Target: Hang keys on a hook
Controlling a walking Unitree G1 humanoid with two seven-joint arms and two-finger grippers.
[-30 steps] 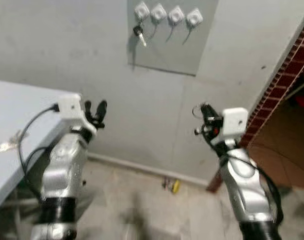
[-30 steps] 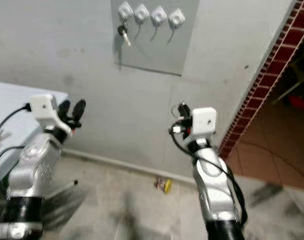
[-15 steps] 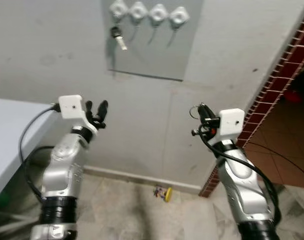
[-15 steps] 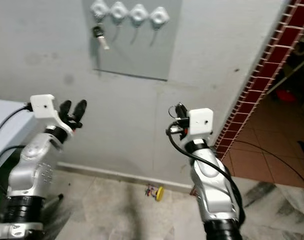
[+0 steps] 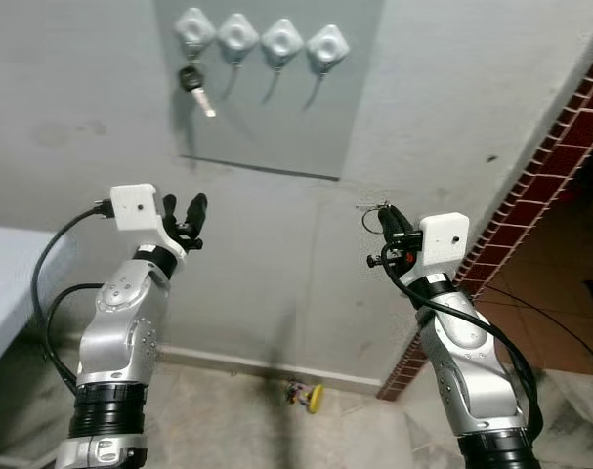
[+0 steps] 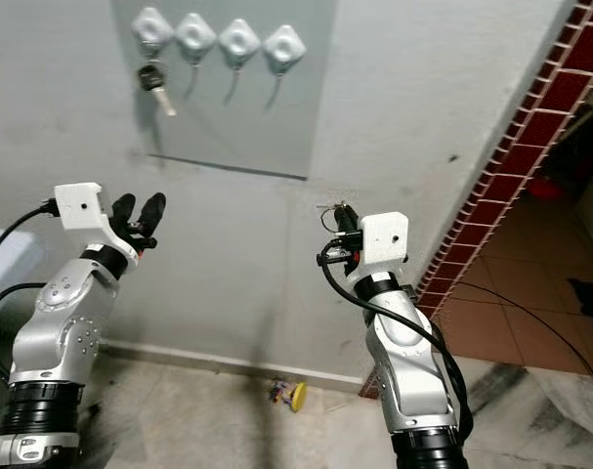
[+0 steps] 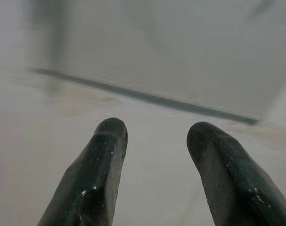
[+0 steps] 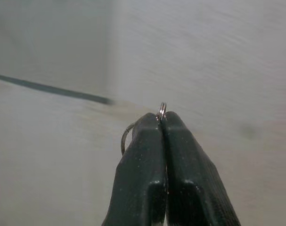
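So right gripper [image 8: 160,123] is pinching a key ring [image 8: 126,137] below the hooks [image 5: 261,43]; left gripper [image 7: 154,141] is spread, holding nothing.

On the panel [image 5: 267,88], three hooks [image 5: 281,44] toward its right edge hang free, while the leftmost hook [image 5: 192,27] carries a key [image 5: 198,88].

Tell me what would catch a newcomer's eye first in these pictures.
High on the wall, a grey panel carries four white hooks, and a key dangles from the leftmost. Lower right, the right tool is shut on a thin key ring. The left tool is raised, open, toward the wall.
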